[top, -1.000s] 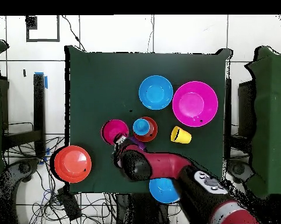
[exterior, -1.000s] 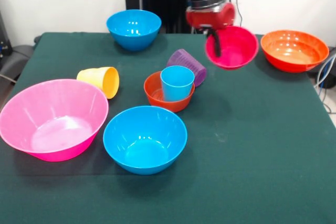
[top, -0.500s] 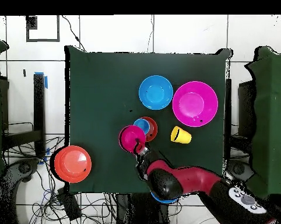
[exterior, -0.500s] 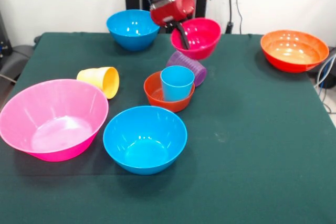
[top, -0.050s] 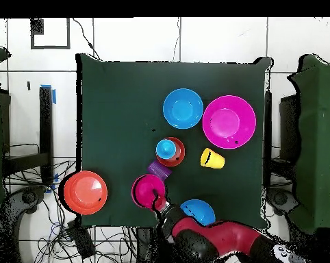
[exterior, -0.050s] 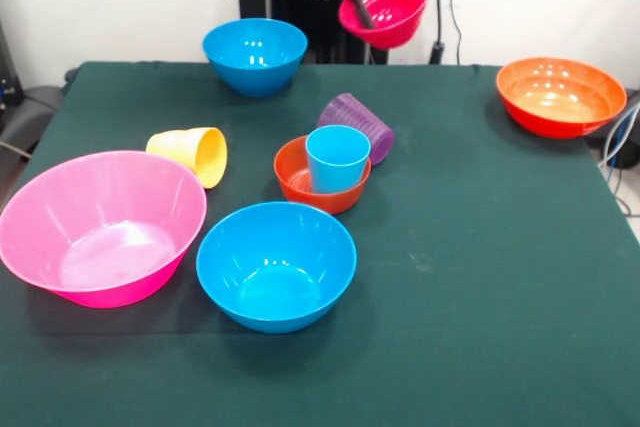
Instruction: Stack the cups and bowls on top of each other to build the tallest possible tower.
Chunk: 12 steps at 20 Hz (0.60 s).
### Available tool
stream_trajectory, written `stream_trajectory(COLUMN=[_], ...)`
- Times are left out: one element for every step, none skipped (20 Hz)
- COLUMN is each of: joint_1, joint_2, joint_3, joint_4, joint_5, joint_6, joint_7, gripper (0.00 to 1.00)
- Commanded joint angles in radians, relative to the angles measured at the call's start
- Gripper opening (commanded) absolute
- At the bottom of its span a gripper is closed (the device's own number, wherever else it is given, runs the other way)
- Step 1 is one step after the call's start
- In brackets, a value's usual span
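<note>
A cup [exterior, -0.050s: 337, 158] stands in a bowl [exterior, -0.050s: 300, 182]; another cup [exterior, -0.050s: 358, 125] lies just behind them.

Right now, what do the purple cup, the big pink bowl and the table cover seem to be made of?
The purple cup looks like translucent ribbed plastic: light passes through its grooved wall. The big pink bowl seems glossy, slightly translucent plastic, with bright highlights on its inside. The table cover is probably matte dark green cloth or felt: it shows no shine, though the exact weave cannot be told.
</note>
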Motion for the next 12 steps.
stream_trajectory(joint_1=[0.201, 0.243, 0.269, 0.299, 0.311, 0.332, 0.343, 0.362, 0.380, 0.404, 0.429, 0.454], joint_2=[0.030, 0.031, 0.028, 0.008, -0.015, -0.055, -0.098, -0.135, -0.173, -0.194, -0.203, -0.205], joint_3=[-0.184, -0.246, -0.294, -0.340, -0.376, -0.414, -0.451, -0.485, -0.519, -0.554, -0.585, -0.613], joint_4=[0.041, 0.029, 0.014, 0.010, 0.004, 0.012, 0.017, 0.022, 0.026, 0.025, 0.017, 0.010], joint_5=[-0.100, -0.087, -0.075, -0.053, -0.036, -0.013, 0.004, 0.019, 0.035, 0.046, 0.055, 0.066], joint_6=[-0.273, -0.320, -0.347, -0.371, -0.378, -0.383, -0.380, -0.373, -0.366, -0.370, -0.382, -0.411], joint_7=[-0.021, -0.031, -0.039, -0.042, -0.044, -0.043, -0.045, -0.048, -0.050, -0.057, -0.063, -0.071], gripper=[0.00, 0.00, 0.00, 0.00, 0.00, 0.00, 0.00, 0.00, 0.00, 0.00, 0.00, 0.00])
